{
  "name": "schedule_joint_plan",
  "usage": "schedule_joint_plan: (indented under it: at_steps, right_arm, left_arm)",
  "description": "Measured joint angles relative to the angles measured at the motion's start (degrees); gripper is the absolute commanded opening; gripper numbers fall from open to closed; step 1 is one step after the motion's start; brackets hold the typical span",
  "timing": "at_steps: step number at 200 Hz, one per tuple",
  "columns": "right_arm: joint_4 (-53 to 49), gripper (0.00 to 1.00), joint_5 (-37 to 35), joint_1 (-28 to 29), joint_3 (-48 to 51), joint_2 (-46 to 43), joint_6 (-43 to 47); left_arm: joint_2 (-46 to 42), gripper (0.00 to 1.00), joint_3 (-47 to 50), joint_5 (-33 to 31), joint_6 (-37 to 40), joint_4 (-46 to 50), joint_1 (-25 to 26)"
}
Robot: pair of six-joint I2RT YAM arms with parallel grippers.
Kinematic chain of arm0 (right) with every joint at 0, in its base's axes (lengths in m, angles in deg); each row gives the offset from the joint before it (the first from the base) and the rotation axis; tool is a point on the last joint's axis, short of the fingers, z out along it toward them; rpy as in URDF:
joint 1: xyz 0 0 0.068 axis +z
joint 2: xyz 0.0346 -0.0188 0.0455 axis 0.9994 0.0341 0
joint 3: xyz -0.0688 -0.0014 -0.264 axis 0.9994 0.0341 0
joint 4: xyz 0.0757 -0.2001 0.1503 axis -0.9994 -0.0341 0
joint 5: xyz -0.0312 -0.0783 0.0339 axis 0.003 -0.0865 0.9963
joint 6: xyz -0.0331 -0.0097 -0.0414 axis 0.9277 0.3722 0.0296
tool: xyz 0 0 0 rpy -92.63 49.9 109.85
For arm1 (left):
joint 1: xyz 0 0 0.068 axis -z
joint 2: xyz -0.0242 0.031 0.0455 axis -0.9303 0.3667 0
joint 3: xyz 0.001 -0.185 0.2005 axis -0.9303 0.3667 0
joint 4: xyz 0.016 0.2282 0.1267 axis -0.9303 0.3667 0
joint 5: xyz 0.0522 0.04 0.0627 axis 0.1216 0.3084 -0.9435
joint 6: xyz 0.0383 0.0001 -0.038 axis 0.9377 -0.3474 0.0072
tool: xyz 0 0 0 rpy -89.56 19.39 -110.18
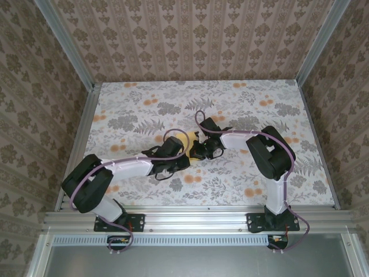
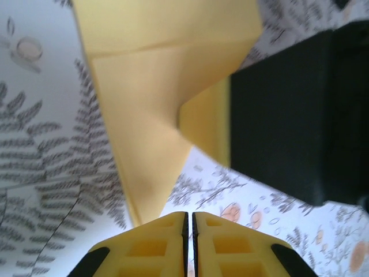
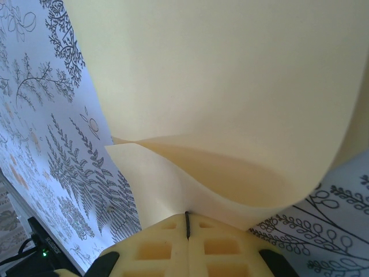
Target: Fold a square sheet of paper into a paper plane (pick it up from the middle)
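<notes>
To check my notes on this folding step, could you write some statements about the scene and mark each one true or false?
1. The yellow paper shows a fold crease. True.
2. The right end effector is wide open. False: it is shut on the paper's edge.
3. The table has a plain white surface. False: it carries a leaf and flower print.
4. The left end effector has its jaws almost together. True.
5. The two end effectors meet near the table's middle. True.
</notes>
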Motion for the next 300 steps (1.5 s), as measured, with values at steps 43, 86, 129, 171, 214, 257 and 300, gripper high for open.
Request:
schedule_joint_plan:
  at_steps: [43, 86, 129, 171, 214, 257, 300]
  right_arm:
    - [0.00, 0.05, 0.02, 0.00, 0.00, 0.00, 0.00]
    - [0.02, 0.05, 0.02, 0.00, 0.00, -0.02, 0.00]
    - [1.36, 0.06, 0.15, -0.15, 0.83, -0.68, -0.13]
    - [3.17, 0.06, 0.07, -0.13, 3.74, -3.26, -0.72]
    - [4.70, 0.05, 0.31, 0.63, 6.82, -5.03, -3.30]
    - [6.14, 0.04, 1.73, 1.29, 7.39, -5.01, -4.94]
    - [8.07, 0.04, 3.13, 1.29, 7.39, -4.96, -6.38]
  left_arm:
    - [3.72, 0.11, -1.55, 0.00, 0.00, -1.07, -0.07]
    - [5.75, 0.07, -1.55, -1.03, -0.02, 0.50, -0.07]
    - [5.75, 0.02, -1.53, -2.51, -0.42, 1.57, 0.46]
    - [5.77, 0.00, -1.53, -3.72, -0.48, 1.60, 1.14]
    - [5.88, 0.00, -1.55, -3.89, -0.66, 1.51, 1.14]
    - [5.88, 0.00, -1.55, -3.89, -1.16, 1.46, 1.14]
    - [5.88, 0.00, -1.53, -3.87, -1.33, 1.38, 1.14]
